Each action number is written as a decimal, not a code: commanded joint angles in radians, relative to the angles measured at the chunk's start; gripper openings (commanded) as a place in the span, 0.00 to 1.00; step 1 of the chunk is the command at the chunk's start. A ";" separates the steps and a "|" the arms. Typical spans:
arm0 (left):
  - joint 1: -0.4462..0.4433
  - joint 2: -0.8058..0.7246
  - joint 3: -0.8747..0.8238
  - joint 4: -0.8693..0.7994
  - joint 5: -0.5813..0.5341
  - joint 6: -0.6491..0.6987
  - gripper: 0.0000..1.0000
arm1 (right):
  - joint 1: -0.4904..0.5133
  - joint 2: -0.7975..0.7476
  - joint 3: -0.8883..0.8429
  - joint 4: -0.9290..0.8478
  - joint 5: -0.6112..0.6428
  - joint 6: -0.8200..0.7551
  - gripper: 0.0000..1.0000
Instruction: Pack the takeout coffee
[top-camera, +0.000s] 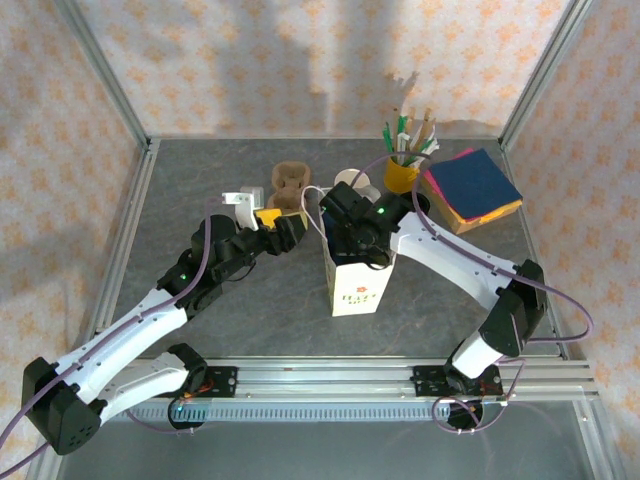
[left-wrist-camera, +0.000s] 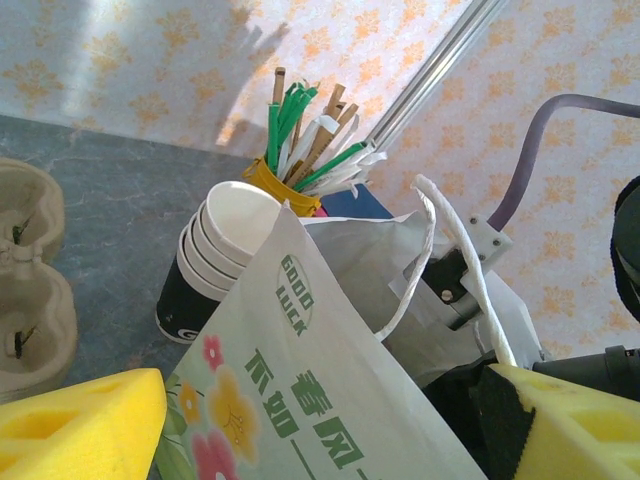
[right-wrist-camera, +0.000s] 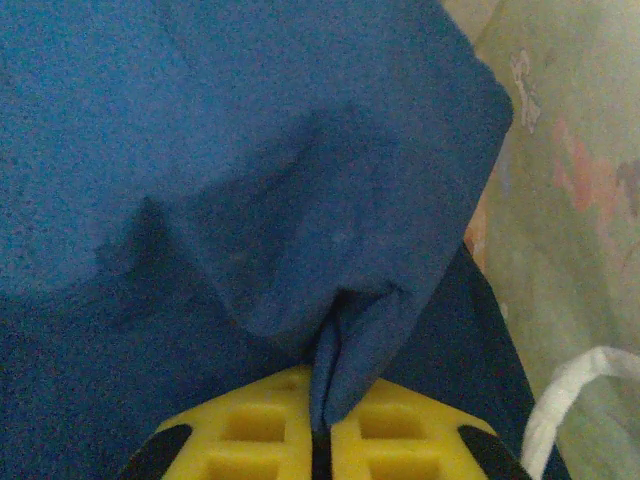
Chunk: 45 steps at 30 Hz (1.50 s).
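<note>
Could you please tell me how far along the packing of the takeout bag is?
Done: the paper bag stands open. In hand: the right hand pinches a blue napkin in the bag's mouth; the open left hand hovers clear of its rim. Left: releasing the napkin; the cup carrier sits outside. Whether coffee is inside cannot be told.

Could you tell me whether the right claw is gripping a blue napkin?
Yes, the right claw is shut on a pinched fold of the blue napkin.

bright daylight, sunlit patches, soft shadows, right wrist view blurred close-up
</note>
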 joint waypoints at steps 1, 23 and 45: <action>-0.007 0.000 -0.012 0.043 -0.001 0.001 0.83 | 0.003 -0.039 0.038 0.015 0.003 -0.010 0.17; -0.005 -0.039 0.053 -0.039 -0.228 0.024 0.88 | -0.119 -0.365 0.071 0.337 0.134 -0.104 0.56; 0.197 0.016 -0.256 0.363 -0.858 0.411 0.99 | -0.707 -0.705 -0.934 1.190 0.352 -0.280 1.00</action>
